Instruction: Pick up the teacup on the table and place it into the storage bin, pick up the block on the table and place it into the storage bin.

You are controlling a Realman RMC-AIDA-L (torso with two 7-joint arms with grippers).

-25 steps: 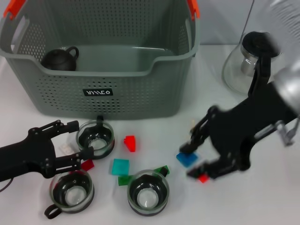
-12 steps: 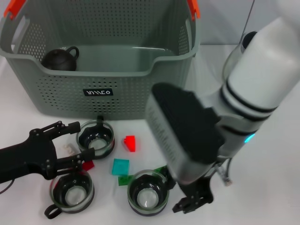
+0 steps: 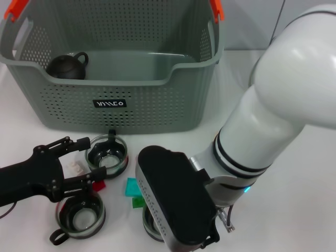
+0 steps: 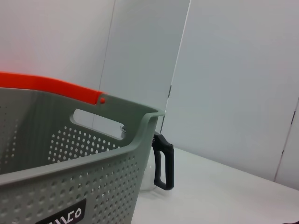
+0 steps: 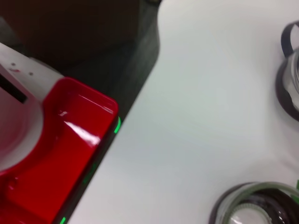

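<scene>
The glass teacup [image 3: 107,153] with its dark base stood on the white table [image 3: 294,210] just before the grey perforated storage bin [image 3: 113,68]. I had my left gripper [image 3: 86,163] beside it, black fingers spread apart with the cup's rim at its upper finger. My right arm [image 3: 252,136] hid its own gripper; I could not tell its jaws.

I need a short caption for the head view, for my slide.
Right arm sweeps across the foreground, left gripper beside glass teacups before the grey storage bin.

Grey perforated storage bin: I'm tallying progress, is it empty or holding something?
Not empty: the grey perforated storage bin holds a small dark teapot in its left corner.
</scene>
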